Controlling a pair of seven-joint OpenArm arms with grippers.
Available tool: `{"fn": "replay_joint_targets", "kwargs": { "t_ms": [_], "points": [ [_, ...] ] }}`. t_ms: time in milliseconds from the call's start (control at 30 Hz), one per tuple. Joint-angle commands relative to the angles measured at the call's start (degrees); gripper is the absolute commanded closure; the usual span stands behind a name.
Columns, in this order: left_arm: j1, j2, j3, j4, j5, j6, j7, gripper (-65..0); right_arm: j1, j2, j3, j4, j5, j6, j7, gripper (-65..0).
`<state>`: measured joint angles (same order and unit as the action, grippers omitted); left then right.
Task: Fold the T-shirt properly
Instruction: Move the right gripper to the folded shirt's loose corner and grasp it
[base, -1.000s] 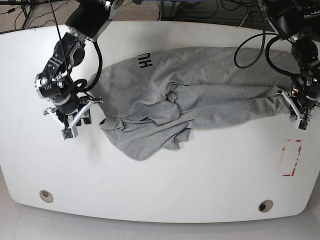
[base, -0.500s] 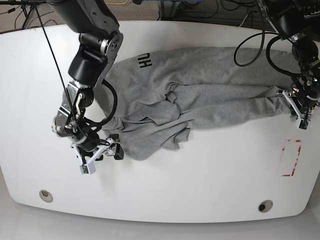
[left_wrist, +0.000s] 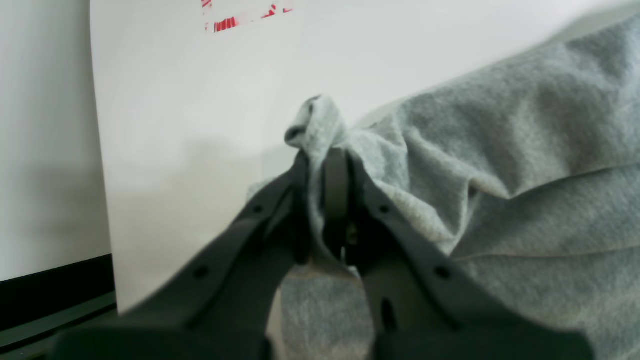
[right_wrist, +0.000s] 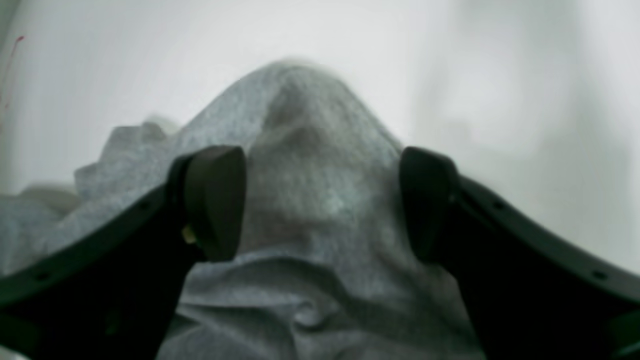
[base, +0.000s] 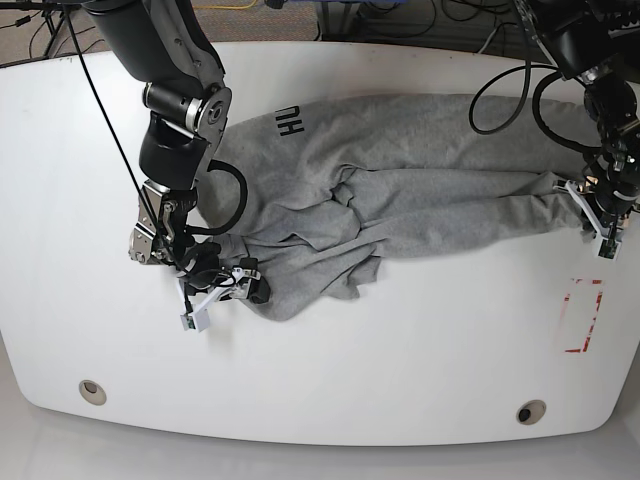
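Left hand (left_wrist: 322, 165) clamped on T-shirt (base: 400, 200) edge, right of base frame; right hand (right_wrist: 322, 200) apart, straddling lower-left fold on bench (base: 400, 370).

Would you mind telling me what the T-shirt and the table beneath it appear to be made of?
The T-shirt looks like a soft heather-grey knit, probably cotton jersey: the left wrist view shows a fuzzy, flecked surface that creases and bunches easily. The table looks like a smooth, hard white board, perhaps laminate or painted, with a faint sheen; the exact material is unclear.
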<state>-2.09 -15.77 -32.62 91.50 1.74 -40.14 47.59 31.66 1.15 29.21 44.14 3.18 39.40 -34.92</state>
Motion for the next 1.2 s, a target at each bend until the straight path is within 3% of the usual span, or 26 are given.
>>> {"fn": "replay_joint_targets", "kwargs": {
  "t_ms": [0, 133, 267, 600, 867, 1167],
  "points": [
    [-1.0, -1.2, -0.2, 1.1, -0.3, 0.1, -1.0, 0.0, 1.0, -0.6, -2.8, 0.9, 1.7, 0.6, 1.2, -45.0],
    [-1.0, -1.2, -0.2, 1.0, -0.3, 0.1, -1.0, 0.0, 0.7, -0.9, -6.0, 0.9, 1.7, 0.6, 1.2, -42.0],
    [-1.0, -1.2, -0.2, 1.0, -0.3, 0.1, -1.0, 0.0, -0.4, -2.2, -7.5, 0.9, 1.7, 0.6, 1.5, -34.4],
    [-1.0, -1.2, -0.2, 1.0, -0.2, 0.1, -1.0, 0.0, -0.5, -2.3, -7.8, 0.9, 1.3, 0.6, 5.2, -1.4],
    [-1.0, -1.1, -0.1, 0.9, -0.1, 0.1, -1.2, 0.0, -0.8, -1.1, -8.0, 6.4, 1.2, 0.6, 4.2, 0.0],
    [-1.6, -1.1, -0.1, 1.4, -0.4, 0.1, -1.1, 0.0, -3.9, -0.8, -8.0, 21.2, 1.2, 0.6, -6.3, 0.0]
  ]
}}
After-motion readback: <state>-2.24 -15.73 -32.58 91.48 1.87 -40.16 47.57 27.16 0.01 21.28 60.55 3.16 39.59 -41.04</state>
